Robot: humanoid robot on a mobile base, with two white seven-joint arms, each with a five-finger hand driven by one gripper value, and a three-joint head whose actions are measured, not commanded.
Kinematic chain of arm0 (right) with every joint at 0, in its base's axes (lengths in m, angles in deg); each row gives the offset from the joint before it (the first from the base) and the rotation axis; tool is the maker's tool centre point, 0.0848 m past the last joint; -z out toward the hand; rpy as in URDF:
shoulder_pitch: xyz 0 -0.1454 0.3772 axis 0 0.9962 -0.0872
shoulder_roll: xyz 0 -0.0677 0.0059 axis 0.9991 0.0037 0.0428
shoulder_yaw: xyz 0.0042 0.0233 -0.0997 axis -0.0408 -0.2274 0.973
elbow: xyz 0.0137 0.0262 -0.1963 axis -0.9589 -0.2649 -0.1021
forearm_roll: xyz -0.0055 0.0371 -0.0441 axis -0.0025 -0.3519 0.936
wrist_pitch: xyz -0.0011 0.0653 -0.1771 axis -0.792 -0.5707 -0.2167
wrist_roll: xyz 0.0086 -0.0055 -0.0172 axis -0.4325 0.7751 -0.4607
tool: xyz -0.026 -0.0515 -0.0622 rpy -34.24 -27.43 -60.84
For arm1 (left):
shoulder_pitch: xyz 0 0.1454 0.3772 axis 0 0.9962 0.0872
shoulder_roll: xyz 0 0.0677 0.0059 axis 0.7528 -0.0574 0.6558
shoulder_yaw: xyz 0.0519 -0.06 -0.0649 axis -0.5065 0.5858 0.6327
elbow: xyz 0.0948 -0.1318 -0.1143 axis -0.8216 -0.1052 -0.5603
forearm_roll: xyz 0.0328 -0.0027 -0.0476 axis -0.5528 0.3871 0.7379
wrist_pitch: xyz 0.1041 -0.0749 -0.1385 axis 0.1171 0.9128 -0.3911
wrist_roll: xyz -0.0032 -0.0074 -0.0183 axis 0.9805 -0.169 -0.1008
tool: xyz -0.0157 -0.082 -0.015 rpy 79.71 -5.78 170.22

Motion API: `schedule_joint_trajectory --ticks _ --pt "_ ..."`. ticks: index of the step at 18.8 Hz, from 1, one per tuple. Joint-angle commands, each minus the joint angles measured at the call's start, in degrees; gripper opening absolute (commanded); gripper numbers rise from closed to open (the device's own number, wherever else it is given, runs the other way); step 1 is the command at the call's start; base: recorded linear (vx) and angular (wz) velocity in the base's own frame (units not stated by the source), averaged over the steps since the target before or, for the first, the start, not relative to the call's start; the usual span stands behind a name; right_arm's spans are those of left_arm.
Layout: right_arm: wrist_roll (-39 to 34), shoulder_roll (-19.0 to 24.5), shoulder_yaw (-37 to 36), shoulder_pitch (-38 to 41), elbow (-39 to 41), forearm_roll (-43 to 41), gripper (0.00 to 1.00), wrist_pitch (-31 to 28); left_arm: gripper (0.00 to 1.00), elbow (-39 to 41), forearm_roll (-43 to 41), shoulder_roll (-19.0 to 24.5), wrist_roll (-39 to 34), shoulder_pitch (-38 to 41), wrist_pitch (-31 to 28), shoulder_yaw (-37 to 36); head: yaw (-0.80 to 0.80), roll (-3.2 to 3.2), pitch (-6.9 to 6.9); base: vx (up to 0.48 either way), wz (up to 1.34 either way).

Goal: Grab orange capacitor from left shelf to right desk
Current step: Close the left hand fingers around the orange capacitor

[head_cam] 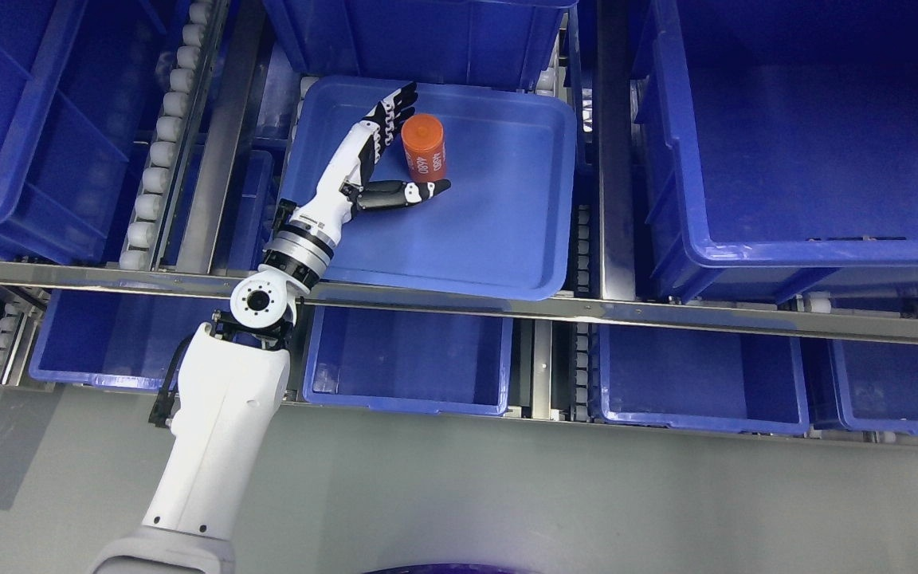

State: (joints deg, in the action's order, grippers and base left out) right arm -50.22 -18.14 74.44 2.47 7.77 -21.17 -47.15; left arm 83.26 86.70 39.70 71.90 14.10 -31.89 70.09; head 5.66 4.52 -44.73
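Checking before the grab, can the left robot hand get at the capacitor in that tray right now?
Probably yes. The left robot hand is open beside the capacitor, fingers behind it, thumb in front; nothing else lies in the tray.

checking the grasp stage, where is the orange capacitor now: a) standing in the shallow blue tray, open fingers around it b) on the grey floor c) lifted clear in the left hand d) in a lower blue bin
a, the orange cylindrical capacitor stands in the shallow blue plastic tray, with the left hand open beside it, fingers and thumb spread.
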Motion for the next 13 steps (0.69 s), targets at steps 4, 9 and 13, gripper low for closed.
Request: schedule_joint_trajectory --ticks 4,9,13 --pt "0.0 -1.0 -0.6 -0.1 1.9 0.0 1.0 0.0 0.87 -5.2 -0.2 1.0 3.1 -1.9 -0.1 -3.1 0.0 0.0 0.0 0.0 0.0" --pt "0.0 -1.0 -0.6 -0.1 1.9 0.0 1.0 0.0 0.74 -5.1 -0.2 1.0 4.7 -1.8 0.1 -2.5 0.0 0.0 0.0 -0.001 0.0" --pt "0.0 -1.0 -0.6 -0.1 1.9 0.1 1.0 0.0 0.5 -5.2 0.0 1.0 5.1 -1.6 1.0 -1.5 0.0 0.0 0.0 0.0 0.0"
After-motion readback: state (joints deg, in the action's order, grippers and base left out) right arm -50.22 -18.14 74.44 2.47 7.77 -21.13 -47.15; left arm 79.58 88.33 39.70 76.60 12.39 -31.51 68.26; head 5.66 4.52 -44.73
